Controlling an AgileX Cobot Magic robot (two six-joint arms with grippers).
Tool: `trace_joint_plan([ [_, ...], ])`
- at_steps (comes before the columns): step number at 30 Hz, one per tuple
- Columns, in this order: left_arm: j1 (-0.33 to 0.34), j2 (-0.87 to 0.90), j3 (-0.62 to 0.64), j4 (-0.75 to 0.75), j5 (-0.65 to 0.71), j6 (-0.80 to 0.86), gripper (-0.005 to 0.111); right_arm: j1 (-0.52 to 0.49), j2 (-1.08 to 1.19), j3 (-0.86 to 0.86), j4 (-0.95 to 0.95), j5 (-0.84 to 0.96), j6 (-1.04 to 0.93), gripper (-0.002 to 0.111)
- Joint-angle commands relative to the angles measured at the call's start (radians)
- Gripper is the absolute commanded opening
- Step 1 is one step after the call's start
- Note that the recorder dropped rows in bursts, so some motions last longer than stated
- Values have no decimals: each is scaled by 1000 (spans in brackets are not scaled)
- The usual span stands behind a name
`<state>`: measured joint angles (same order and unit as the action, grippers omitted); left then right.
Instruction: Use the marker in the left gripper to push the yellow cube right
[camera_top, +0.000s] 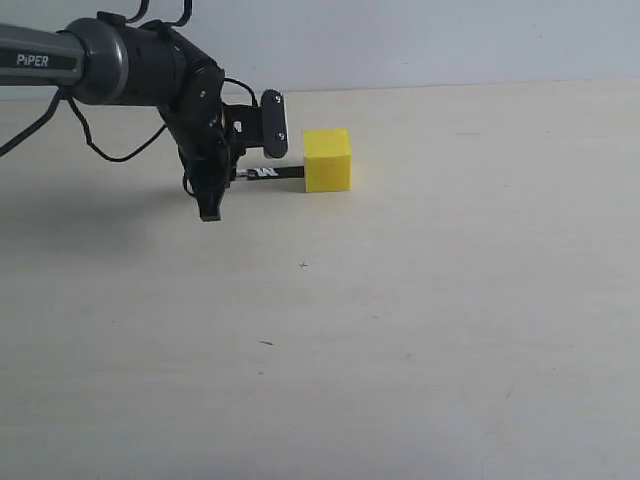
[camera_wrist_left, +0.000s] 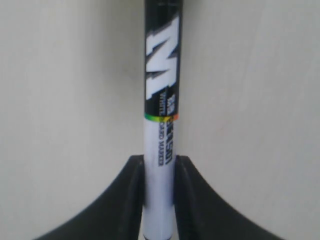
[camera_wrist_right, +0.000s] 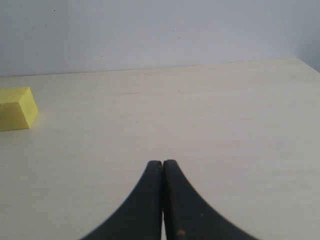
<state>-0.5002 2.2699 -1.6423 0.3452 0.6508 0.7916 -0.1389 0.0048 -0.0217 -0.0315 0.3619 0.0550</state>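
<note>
There were one yellow cube (camera_top: 327, 160), one marker (camera_top: 268, 173) and two pincers. The cube sat on the pale counter (camera_top: 420, 330) toward its far edge, a little left of the middle in the exterior view. The left pincer (camera_top: 222, 180), on a grey arm (camera_top: 60, 60) marked "PiPER", was closed on the marker's white barrel and held it roughly level, pointing right at the cube. The marker's black end reached the cube's left face; whether it actually touched was too fine to tell. In that view the pincer hid part of the barrel, and only a scrap of print showed.

The left wrist view added what the exterior one could not: two black fingers (camera_wrist_left: 131, 190) pressing the barrel from either side, a large white "M" on black, a thin rainbow band, and small print too blurred to read in full. The marker's far end was cut off at the frame edge there.

The right pincer (camera_wrist_right: 162, 167) showed only in its own wrist view. It was pressed fully together, holding nothing, and was well apart from the cube, which that frame's edge cut off.
</note>
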Motion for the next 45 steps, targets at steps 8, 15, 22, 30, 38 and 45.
trace_joint_plan([
  [8,7,-2,2,41,78,-35,0,-8,-5,4,-1,-3,-2,0],
  [15,25,-4,2,67,154,-75,0,-8,-5,4,-1,-3,-2,0],
  [22,85,-25,2,62,189,-123,0,-8,-5,4,-1,-3,-2,0],
  [30,131,-47,2,56,191,-123,0,-8,-5,4,-1,-3,-2,0],
  [38,131,-47,2,56,191,-121,0,-8,-5,4,-1,-3,-2,0],
  [45,131,-47,2,66,169,-119,0,-8,-5,4,-1,-3,-2,0],
])
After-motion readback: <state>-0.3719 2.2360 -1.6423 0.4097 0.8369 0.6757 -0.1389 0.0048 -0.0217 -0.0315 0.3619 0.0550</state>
